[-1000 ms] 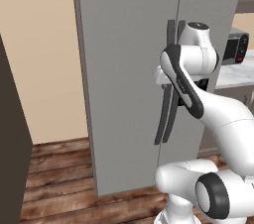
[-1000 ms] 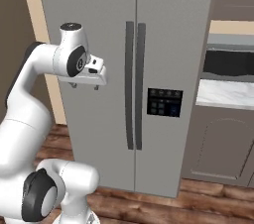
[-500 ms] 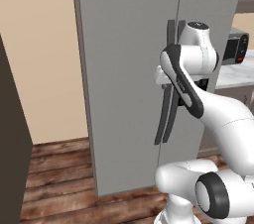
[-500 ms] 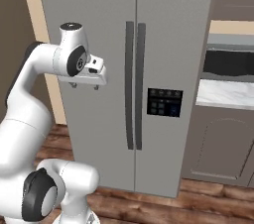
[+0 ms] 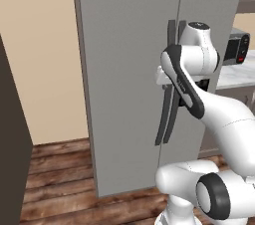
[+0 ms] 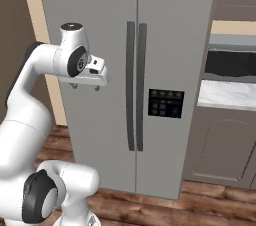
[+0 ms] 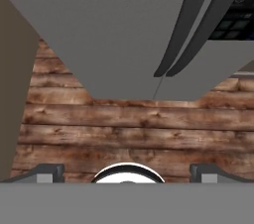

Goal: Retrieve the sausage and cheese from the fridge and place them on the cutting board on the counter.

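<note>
Wood plank flooring [image 7: 124, 124] runs under a grey fridge [image 5: 129, 45] whose two doors are shut, so sausage and cheese cannot be seen. Its two long dark handles [image 6: 135, 90] hang side by side down the middle seam, and a small dark control panel [image 6: 165, 103] sits on the right-hand door at about 3 o'clock from the handles in the right base view. Beige wall [image 5: 40, 55] lies at 9 o'clock of the fridge in the left base view, with a dark brown cabinet [image 5: 12, 144] edging the frame at 8 o'clock. At 3 o'clock of the fridge, a white marble counter [image 6: 227, 95] sits over grey-brown cabinets [image 6: 220, 145], and a dark microwave [image 5: 236, 47] stands on it in the left base view. The arm is raised in front of the left-hand door, and the gripper [image 6: 86, 86] points down, held near the door and just to 9 o'clock of the handles without touching them. In the hand view the fingertips [image 7: 47, 172] stand far apart at the bottom edge with nothing between them: the jaws are spread wide and empty, looking down at the floor and the lower ends of the handles at 1 o'clock.
</note>
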Robot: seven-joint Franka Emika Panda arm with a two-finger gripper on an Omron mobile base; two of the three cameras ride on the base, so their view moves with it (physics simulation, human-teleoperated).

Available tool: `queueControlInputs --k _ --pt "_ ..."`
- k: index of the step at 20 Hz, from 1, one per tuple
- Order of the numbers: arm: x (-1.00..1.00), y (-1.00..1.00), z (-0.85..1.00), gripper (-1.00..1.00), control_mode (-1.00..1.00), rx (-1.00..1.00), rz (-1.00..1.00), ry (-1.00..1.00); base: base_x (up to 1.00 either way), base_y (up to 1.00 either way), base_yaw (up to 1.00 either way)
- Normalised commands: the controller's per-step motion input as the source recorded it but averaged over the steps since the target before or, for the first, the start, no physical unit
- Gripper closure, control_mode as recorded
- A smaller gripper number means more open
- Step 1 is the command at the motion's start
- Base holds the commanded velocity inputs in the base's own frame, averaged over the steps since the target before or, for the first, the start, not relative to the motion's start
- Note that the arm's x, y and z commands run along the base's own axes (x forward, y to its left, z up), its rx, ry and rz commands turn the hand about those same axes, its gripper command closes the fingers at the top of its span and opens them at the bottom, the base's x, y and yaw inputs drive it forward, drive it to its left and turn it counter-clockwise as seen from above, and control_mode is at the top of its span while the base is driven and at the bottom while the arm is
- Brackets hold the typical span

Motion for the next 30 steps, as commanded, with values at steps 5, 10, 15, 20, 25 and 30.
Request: queueControlInputs --k 5,10,15,20,25,30 --pt "0.04 -0.38 -0.11 -1.0 -1.0 0.01 0.13 -0.09 0.0 0.0 0.0" --pt "0.24 -0.66 -0.23 -1.0 -1.0 0.02 0.25 -0.25 0.0 0.0 0.0" --pt "0.53 -0.23 -0.23 -1.0 -1.0 0.0 0.13 -0.29 0.0 0.0 0.0" --pt "0.88 0.01 -0.02 -1.0 -1.0 0.01 -0.01 -0.03 0.0 0.0 0.0" --pt "0.78 0.03 0.0 -1.0 -1.0 0.05 -0.07 0.01 0.0 0.0 0.0" --pt "0.36 -0.09 0.0 -1.0 -1.0 0.06 -0.12 0.03 0.0 0.0 0.0"
